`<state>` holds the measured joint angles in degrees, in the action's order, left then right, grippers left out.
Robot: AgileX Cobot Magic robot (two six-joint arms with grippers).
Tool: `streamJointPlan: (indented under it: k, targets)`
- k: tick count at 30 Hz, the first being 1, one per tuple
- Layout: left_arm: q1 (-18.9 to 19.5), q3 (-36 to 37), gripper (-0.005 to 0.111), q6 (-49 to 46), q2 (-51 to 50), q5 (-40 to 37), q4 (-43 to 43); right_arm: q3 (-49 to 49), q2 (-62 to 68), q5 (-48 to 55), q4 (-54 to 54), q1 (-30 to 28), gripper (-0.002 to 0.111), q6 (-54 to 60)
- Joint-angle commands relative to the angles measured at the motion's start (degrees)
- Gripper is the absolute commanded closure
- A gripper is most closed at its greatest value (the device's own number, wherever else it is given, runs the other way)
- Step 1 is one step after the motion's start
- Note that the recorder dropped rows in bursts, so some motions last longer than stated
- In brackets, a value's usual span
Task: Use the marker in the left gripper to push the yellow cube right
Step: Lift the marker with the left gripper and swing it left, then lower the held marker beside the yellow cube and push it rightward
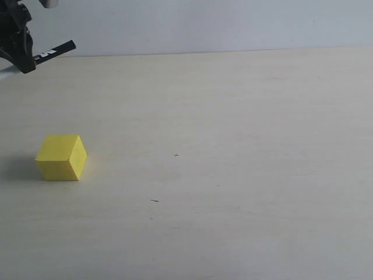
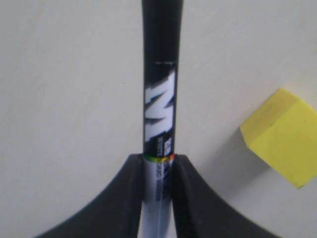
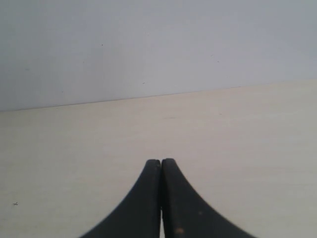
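Observation:
The yellow cube (image 1: 61,157) rests on the pale table at the left of the exterior view; it also shows in the left wrist view as the yellow cube (image 2: 283,135). High in the far left corner my left gripper (image 1: 28,60) is shut on the marker (image 1: 56,51), whose black capped end sticks out to the right, well above and behind the cube. In the left wrist view the marker (image 2: 159,99) runs straight out from between the fingers (image 2: 129,198), apart from the cube. My right gripper (image 3: 161,162) is shut on nothing; the exterior view does not show it.
The pale wooden table (image 1: 233,175) stretches right of the cube, with only small dark specks (image 1: 154,200) on it. A plain grey wall (image 1: 204,23) stands behind the table's far edge.

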<state>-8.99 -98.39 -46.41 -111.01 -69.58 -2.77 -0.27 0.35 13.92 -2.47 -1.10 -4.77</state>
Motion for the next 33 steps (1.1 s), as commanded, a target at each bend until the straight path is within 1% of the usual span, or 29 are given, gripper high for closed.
streamJointPlan:
  k: [1,3,7,8,11,13,14,16,18,20,23,26,31,32,33]
  targets:
    - [4.0,4.7,0.107,-6.0,3.8,-0.4,6.1,0.3,-0.4,-0.2,0.3,-0.3,0.108,0.2]
    - [5.1,9.2,0.107,-12.1,5.6,-0.4,6.8,0.3,-0.4,-0.2,0.3,-0.3,0.108,0.2]
    - [7.6,18.7,0.107,-24.1,8.3,-0.4,4.9,0.3,-0.4,-0.2,0.3,-0.3,0.108,0.2]
    - [8.6,20.5,0.107,-25.2,8.8,-0.4,4.2,0.3,-0.4,-0.2,0.3,-0.3,0.108,0.2]
    - [11.5,25.3,0.107,-25.3,9.6,4.6,-0.6,0.3,-0.4,-0.2,0.3,-0.3,0.108,0.2]
    - [13.6,27.7,0.107,-25.3,9.3,4.9,-4.7,0.3,-0.4,-0.2,0.3,-0.3,0.108,0.2]
    - [14.5,28.5,0.107,-25.3,8.9,5.2,-6.5,0.3,-0.4,-0.2,0.3,-0.3,0.108,0.2]
    - [15.6,29.1,0.107,-26.4,8.0,8.6,-7.5,0.3,-0.4,-0.2,0.3,-0.3,0.108,0.2]
    - [17.0,29.7,0.107,-30.3,7.0,12.8,-7.3,0.3,-0.4,-0.2,0.3,-0.3,0.108,0.2]
    - [18.3,30.5,0.107,-35.9,5.9,16.8,-5.4,0.3,-0.4,-0.2,0.3,-0.3,0.108,0.2]
    - [19.8,31.1,0.107,-42.1,4.0,19.2,-2.1,0.3,-0.4,-0.2,0.3,-0.3,0.108,0.2]
    - [19.9,31.1,0.107,-44.7,2.2,19.6,-1.1,0.3,-0.4,-0.2,0.3,-0.3,0.108,0.2]
    - [19.9,31.1,0.107,-44.8,-1.2,21.1,-2.0,0.3,-0.4,-0.2,0.3,-0.3,0.108,0.2]
    - [19.9,31.1,0.107,-44.8,-1.5,21.9,-1.1,0.3,-0.4,-0.2,0.3,-0.3,0.108,0.2]
    - [19.9,31.1,0.107,-46.6,-1.6,23.5,2.4,0.3,-0.4,-0.2,0.3,-0.3,0.108,0.2]
